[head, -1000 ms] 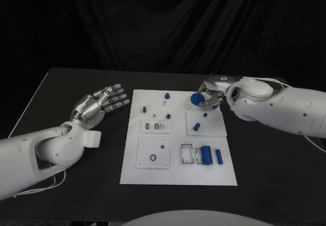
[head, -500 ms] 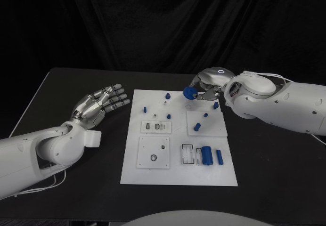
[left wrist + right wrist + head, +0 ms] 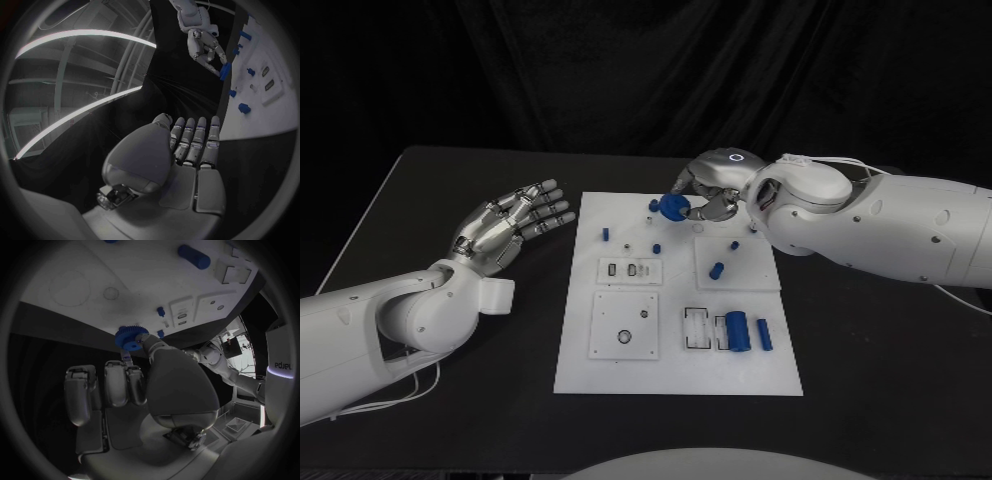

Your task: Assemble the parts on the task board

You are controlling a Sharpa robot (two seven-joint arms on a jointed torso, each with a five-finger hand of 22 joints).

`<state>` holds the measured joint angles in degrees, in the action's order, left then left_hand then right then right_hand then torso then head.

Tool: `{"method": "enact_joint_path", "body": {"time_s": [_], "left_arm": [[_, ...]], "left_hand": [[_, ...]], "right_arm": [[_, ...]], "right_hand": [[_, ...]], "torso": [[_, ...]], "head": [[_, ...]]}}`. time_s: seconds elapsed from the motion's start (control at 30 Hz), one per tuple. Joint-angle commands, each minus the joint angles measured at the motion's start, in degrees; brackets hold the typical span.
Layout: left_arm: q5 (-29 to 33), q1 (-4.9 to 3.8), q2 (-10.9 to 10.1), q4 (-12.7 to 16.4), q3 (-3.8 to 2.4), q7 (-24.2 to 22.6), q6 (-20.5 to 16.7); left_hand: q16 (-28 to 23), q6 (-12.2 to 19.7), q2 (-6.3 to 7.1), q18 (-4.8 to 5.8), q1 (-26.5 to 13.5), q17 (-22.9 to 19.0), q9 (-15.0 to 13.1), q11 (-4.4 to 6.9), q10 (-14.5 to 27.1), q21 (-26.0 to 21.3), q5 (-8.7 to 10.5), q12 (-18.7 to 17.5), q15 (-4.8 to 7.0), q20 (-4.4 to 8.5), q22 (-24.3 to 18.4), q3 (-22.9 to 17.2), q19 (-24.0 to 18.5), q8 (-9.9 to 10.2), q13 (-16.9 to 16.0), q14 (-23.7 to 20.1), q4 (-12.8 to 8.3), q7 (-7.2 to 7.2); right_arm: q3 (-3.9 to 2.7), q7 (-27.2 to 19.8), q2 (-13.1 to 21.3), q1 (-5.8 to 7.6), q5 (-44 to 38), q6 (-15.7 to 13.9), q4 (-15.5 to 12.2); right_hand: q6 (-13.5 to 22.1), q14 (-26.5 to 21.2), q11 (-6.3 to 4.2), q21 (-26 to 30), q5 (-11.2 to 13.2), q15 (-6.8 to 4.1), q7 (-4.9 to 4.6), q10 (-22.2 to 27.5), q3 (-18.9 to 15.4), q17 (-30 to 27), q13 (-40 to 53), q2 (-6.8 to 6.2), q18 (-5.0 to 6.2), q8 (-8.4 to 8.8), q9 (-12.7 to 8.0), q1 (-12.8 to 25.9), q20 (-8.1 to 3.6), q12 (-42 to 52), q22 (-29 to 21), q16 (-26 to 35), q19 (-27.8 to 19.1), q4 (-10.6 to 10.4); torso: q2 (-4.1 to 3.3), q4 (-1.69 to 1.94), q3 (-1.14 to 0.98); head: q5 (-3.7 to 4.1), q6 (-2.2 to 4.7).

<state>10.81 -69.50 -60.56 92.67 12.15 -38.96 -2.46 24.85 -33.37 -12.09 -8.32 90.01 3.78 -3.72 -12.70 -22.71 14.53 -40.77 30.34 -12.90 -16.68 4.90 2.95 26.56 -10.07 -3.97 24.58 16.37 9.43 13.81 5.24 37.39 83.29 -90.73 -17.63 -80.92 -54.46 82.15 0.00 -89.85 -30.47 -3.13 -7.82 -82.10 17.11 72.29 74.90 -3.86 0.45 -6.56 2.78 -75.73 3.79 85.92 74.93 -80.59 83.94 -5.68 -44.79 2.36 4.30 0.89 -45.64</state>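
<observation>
— What is seen on the black table (image 3: 444, 190)?
— A white task board (image 3: 678, 345) is laid in the middle, with small blue parts (image 3: 737, 330) set on it. Black cloth is hung behind.
— What has changed?
— A blue gear (image 3: 674, 206) is pinched in the right hand (image 3: 708, 195), and it has been carried to the left along the board's far edge. The left hand (image 3: 514, 220) is kept beside the board, fingers spread, nothing held.
— What is hard to see?
— The right fingertips are partly hidden by the gear.

Blue gear (image 3: 674, 206), white task board (image 3: 678, 375), black table (image 3: 444, 190), silver fingers (image 3: 542, 205)
</observation>
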Motion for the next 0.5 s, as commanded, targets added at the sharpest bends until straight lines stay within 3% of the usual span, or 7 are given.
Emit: {"method": "enact_joint_path", "body": {"time_s": [0.03, 0.5], "left_arm": [[0.2, 0.0, 0.3, 0.1, -0.04, -5.1, 0.9], [0.3, 0.0, 0.5, -0.1, -0.04, -4.9, 1.0]], "left_hand": [[0.3, 0.1, 0.06, 1.14, 0.4, 0.1, 0.0, -0.38, 0.0, -0.2, -0.23, 0.4, -0.51, -0.02, -0.1, -0.4, -0.2, 0.2, 0.1, 0.0, -0.1, 0.26], [0.4, 0.1, 0.12, 1.18, 0.4, 0.1, 0.0, -0.37, 0.0, -0.2, -0.2, 0.4, -0.6, -0.02, -0.1, -0.6, -0.2, 0.2, 0.1, 0.0, -0.1, 0.29]], "right_arm": [[-0.03, 0.1, -1.4, -0.31, -0.3, 2.3, 1.0], [-0.05, 0.3, -6.4, -2.01, -0.3, 3.3, 5.7]], "right_hand": [[-3.2, 0.2, 0.29, -0.1, 0.8, 0.22, 3.35, 0.1, 0.3, -0.2, 7.6, -0.01, -0.45, -7.9, 24.2, 0.4, -0.22, -0.1, 15.1, 0.5, 6.1, 0.2], [-2.6, -0.1, 0.68, -0.1, 3.5, 0.53, 3.06, 0.6, 0.4, -0.5, 7.3, 0.21, -0.45, -7.54, 24.9, 0.6, 0.04, -0.4, 15.1, 0.9, 6.1, 0.4]], "torso": [[-0.01, 0.0, -0.01], [-0.02, 0.0, -0.01]], "head": [[0.05, -0.06], [-0.16, -0.63]]}}
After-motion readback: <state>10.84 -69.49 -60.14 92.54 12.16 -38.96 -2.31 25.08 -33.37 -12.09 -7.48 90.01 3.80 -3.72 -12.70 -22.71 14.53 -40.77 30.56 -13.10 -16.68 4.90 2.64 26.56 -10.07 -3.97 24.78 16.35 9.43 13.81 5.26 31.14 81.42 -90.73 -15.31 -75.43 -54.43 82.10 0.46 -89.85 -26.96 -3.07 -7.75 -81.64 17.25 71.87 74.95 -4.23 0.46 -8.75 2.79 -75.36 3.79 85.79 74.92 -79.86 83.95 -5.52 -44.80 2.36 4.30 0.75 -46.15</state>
